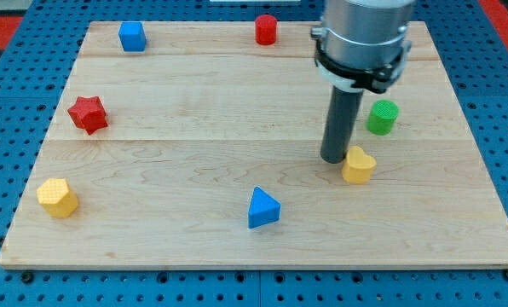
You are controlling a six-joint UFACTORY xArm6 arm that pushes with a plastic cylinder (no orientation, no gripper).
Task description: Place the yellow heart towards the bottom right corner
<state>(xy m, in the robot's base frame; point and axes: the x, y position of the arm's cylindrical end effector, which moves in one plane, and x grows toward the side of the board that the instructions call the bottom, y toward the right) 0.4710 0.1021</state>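
Observation:
The yellow heart (359, 165) lies on the wooden board (194, 196), right of centre. My tip (334, 159) is at the heart's upper left edge, touching it or nearly so. The dark rod rises from there to the grey arm body at the view's top. The board's bottom right corner lies below and to the right of the heart.
A green cylinder (382, 117) stands just above and right of the heart. A blue triangle (262, 208) is at bottom centre, a yellow hexagon (58, 197) at bottom left, a red star (88, 113) at left, a blue cube (132, 36) at top left, a red cylinder (266, 29) at top centre.

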